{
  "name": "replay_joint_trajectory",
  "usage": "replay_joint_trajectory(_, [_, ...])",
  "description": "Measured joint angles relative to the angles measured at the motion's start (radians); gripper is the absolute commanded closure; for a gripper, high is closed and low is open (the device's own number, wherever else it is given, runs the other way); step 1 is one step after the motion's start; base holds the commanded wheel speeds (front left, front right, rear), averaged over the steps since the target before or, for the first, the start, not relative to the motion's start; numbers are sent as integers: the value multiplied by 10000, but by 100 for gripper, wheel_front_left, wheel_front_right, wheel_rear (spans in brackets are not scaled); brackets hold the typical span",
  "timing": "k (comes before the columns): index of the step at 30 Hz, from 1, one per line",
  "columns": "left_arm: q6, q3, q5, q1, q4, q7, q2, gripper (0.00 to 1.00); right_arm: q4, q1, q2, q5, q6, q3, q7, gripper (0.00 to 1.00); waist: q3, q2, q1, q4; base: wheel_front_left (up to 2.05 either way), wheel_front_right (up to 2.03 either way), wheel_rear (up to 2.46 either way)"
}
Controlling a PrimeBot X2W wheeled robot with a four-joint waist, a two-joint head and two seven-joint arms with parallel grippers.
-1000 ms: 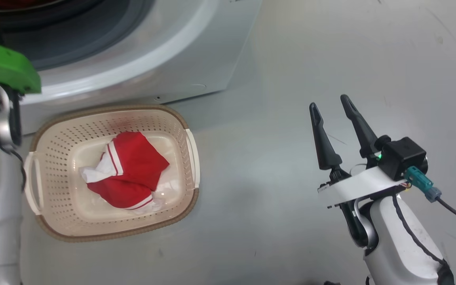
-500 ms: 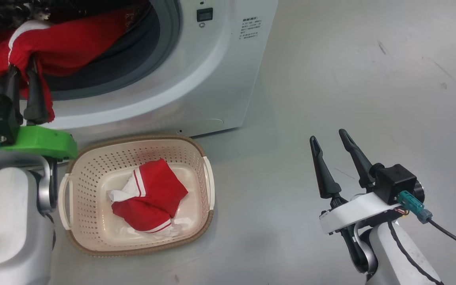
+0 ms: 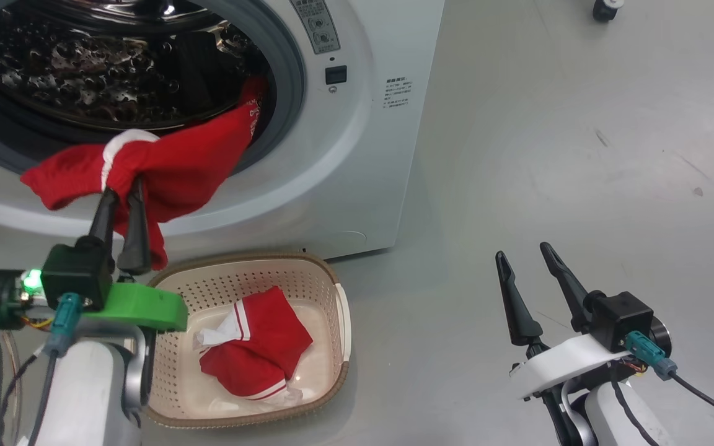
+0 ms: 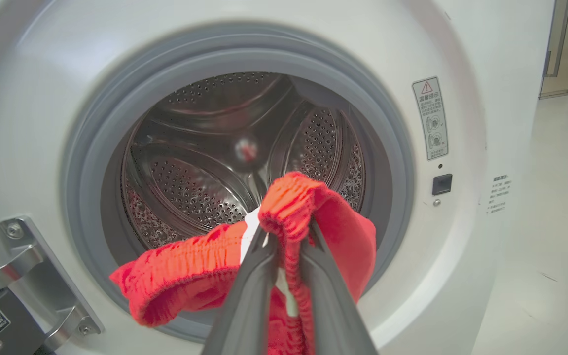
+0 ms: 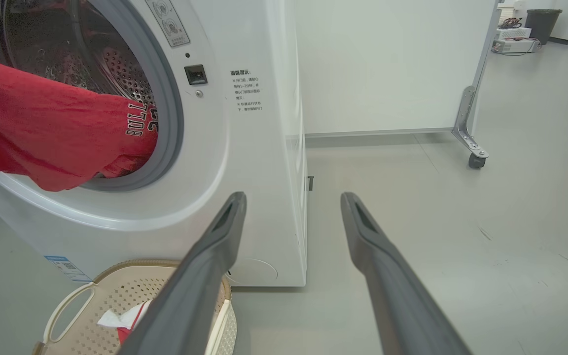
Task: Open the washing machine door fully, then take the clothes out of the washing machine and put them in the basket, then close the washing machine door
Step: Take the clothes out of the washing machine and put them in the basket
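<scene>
Now | big white front-loading washing machine (image 3: 357, 155) | bright red white-trimmed garment (image 3: 177, 167) trails out of its drum mouth, long axis across the opening | cream perforated plastic basket (image 3: 239, 259) at its foot, I judge just below my left gripper (image 3: 123, 192), which pinches the garment | right gripper (image 3: 522, 250) spread wide, well off its right side, farther.

The right gripper (image 5: 291, 197) rises from 6 o'clock, its two dark fingers (image 5: 202, 276) spread wide with grey floor (image 5: 461, 246) between them. The white washing machine (image 5: 264, 148) stands from 9 to 11 o'clock; a red garment (image 5: 42, 133) with lettering hangs out over its grey seal (image 5: 168, 98). At 7 o'clock the basket (image 5: 116, 296) sits just before the machine, a scrap of red and white cloth (image 5: 119, 319) inside. A white panel (image 5: 387, 64) on a wheel (image 5: 476, 160) stands at 1 o'clock
</scene>
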State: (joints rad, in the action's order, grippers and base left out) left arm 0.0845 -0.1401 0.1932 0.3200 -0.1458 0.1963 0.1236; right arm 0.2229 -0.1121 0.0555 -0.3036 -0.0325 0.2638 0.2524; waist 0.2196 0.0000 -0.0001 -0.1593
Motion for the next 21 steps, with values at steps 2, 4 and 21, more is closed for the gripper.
replay_joint_trajectory(2, [0, -117, 25, -378, 58, -107, -174, 100, 2, 109, 2, 0, 2, 0, 0, 0, -149, 0, 0, 42, 0, 0, 0])
replay_joint_trajectory(4, [0, -209, 58, -737, 136, -228, -238, 100, -10, 210, 2, 13, 4, 2, 0, 0, -277, 0, 0, 83, 0, 0, 0])
replay_joint_trajectory(21, [33, -575, 886, -2435, -378, -1174, -552, 100, -318, 408, 12, 77, 42, 100, 0, 0, -360, 0, 0, 188, 0, 0, 0])
